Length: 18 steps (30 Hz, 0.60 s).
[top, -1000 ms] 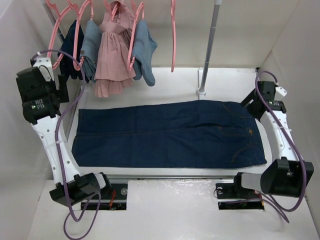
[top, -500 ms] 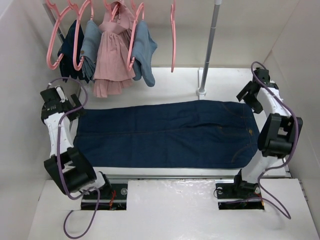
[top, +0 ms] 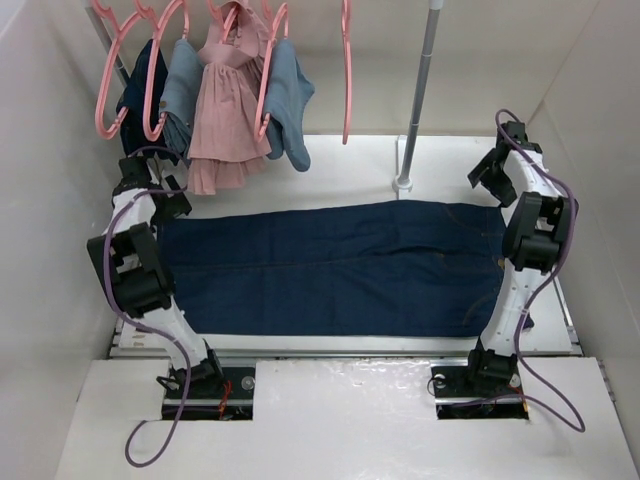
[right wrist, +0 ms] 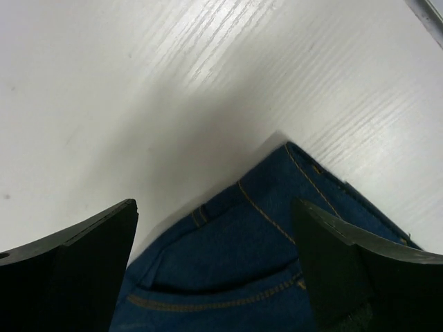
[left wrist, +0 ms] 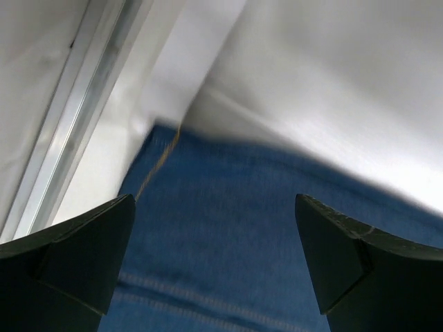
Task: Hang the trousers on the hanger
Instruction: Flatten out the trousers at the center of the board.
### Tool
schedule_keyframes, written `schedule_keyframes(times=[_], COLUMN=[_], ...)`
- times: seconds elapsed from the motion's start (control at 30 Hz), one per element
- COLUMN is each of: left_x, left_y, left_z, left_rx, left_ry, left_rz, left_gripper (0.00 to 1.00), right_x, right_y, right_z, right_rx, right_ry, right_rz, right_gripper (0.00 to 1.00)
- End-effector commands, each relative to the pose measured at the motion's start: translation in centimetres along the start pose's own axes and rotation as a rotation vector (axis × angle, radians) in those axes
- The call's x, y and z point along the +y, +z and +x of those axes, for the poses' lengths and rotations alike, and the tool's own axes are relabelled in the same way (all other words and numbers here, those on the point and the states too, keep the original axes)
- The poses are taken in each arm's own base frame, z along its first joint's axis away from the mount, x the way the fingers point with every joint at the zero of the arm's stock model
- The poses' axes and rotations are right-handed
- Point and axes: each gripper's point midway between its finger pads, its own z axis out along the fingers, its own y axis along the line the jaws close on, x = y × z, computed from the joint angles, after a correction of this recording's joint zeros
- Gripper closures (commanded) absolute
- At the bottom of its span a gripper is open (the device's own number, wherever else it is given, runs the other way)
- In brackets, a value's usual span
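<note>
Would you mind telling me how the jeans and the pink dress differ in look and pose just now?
The jeans are dark blue denim; the dress is pale pink and pleated. The jeans lie flat on the table; the dress hangs upright at the back. The jeans are much larger than the dress. Both are clothing, neither gripped.

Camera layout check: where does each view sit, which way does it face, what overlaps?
Top external: above and behind the bases, looking down at the table; shows both arms, left gripper, right gripper, and the trousers laid flat.
Left wrist: on the left wrist, looking down between its open gripper's fingers at a hem-end corner of the trousers.
Right wrist: same on the right arm, fingers framing a waistband-end corner.
Shared: all three see the trousers; the wrist views cover opposite ends.
</note>
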Motion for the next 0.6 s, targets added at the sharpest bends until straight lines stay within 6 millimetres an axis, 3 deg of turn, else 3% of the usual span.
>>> schedule_keyframes(times=[0.0, 0.03, 0.07, 0.13, 0.17, 0.2, 0.27, 0.37, 0.4, 0.43, 0.5, 0.53, 0.57], left_x=[-0.7, -0.8, -1.1, -0.9, -1.0, -0.7, -0.5, -0.1, 0.4, 0.9, 1.7, 1.7, 1.6], left_y=[1.0, 1.4, 1.6, 3.0, 3.1, 4.7, 5.1, 6.1, 6.5, 6.8, 6.8, 6.8, 6.2], left_z=[-2.8, -2.6, -3.9, -3.6, -4.2, -3.5, -3.6, -0.6, -0.4, 0.5, 0.1, 0.1, -0.4], left_rx=[-0.03, -0.007, -0.029, 0.0, -0.008, 0.016, 0.017, 0.106, 0.106, 0.125, 0.115, 0.115, 0.097], left_ry=[-0.031, -0.031, -0.031, -0.031, -0.031, -0.031, -0.031, -0.02, -0.024, -0.023, -0.018, -0.009, 0.001], left_rz=[0.017, 0.021, 0.026, 0.011, 0.013, -0.004, -0.015, -0.021, -0.015, -0.013, -0.007, -0.006, -0.003], left_gripper=[0.0, 0.0, 0.0, 0.0, 0.0, 0.0, 0.02, 0.2, 0.3, 0.47, 0.68, 0.79, 0.83], right_x=[-0.7, -0.8, -1.0, -1.7, -1.7, -1.9, -1.9, -1.7, -1.4, -1.5, -1.9, -2.3, -2.4], right_y=[0.7, 1.0, 1.8, 2.5, 2.5, 2.9, 2.9, 3.1, 3.0, 2.9, 2.7, 3.0, 2.7], right_z=[0.4, 0.6, 1.1, 1.2, 1.2, 1.3, 1.3, 1.6, 1.8, 2.0, 2.3, 3.0, 3.0], right_rx=[0.026, 0.034, 0.046, 0.056, 0.056, 0.061, 0.061, 0.074, 0.074, 0.083, 0.085, 0.102, 0.099], right_ry=[-0.005, -0.008, -0.014, -0.012, -0.012, -0.026, -0.027, -0.019, -0.027, -0.03, -0.022, -0.028, -0.027], right_rz=[0.065, 0.071, 0.09, 0.113, 0.113, 0.127, 0.127, 0.124, 0.12, 0.125, 0.139, 0.151, 0.149], right_gripper=[0.05, 0.05, 0.06, 0.08, 0.14, 0.26, 0.29, 0.43, 0.48, 0.56, 0.67, 0.78, 0.85])
